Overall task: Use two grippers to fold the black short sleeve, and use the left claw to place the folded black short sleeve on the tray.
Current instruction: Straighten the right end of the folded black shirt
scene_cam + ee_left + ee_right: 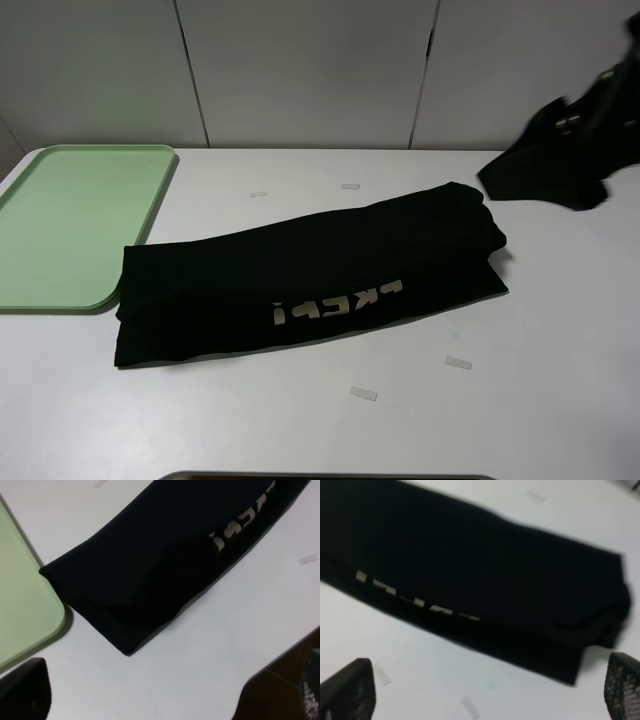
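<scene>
Black short sleeve [300, 280] lies beside tray [70, 220] | ahead of left claw [160, 695], spread wide, untouched | right claw [485, 695] spread wide, likewise apart

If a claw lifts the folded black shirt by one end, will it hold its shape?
Probably not: the black shirt is soft cloth in loose layers, so the free end would likely droop. It looks light and should slide on the smooth table.
</scene>
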`<move>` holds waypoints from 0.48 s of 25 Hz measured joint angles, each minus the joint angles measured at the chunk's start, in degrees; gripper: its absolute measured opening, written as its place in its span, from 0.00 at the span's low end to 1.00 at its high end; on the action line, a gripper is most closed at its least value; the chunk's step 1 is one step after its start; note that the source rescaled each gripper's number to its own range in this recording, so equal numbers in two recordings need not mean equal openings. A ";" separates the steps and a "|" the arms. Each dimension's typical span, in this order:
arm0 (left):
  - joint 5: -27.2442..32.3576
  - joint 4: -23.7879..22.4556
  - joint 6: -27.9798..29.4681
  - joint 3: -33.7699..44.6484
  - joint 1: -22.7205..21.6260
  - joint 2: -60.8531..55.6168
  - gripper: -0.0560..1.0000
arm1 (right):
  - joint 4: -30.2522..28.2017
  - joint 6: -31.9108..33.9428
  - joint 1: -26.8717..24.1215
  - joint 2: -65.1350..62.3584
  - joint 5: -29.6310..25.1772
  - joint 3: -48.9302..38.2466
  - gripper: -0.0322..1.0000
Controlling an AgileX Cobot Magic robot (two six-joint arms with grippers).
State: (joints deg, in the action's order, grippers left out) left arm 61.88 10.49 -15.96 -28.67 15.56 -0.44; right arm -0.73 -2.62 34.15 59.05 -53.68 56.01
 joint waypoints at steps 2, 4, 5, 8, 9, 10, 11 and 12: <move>0.00 0.00 0.05 0.00 0.00 0.00 1.00 | 2.04 -1.18 -0.40 5.28 2.49 0.07 1.00; 0.00 0.00 0.05 0.00 0.00 0.00 1.00 | 3.50 -1.51 -1.75 9.87 5.20 0.68 1.00; 0.00 0.00 0.05 0.00 0.00 0.00 1.00 | 4.20 -1.69 -2.90 12.45 7.12 1.35 1.00; 0.00 0.00 0.05 0.00 0.00 0.00 1.00 | 6.31 -2.78 -7.19 20.62 10.97 4.63 1.00; 0.00 0.00 0.05 0.00 0.00 0.00 1.00 | 7.06 -3.47 -8.72 23.78 11.24 6.31 1.00; 0.00 0.00 0.05 0.00 0.00 0.00 1.00 | 7.57 -4.27 -10.18 26.87 11.30 7.75 1.00; 0.00 0.00 0.05 0.00 0.00 0.00 1.00 | 8.28 -4.88 -11.37 29.79 11.44 9.54 1.00; 0.04 0.00 0.05 0.00 0.00 0.00 1.00 | 8.96 -5.76 -12.71 32.06 11.51 11.38 1.00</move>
State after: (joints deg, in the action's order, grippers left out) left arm 61.93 10.49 -15.91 -28.67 15.56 -0.44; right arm 8.23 -8.37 21.44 91.11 -42.18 67.38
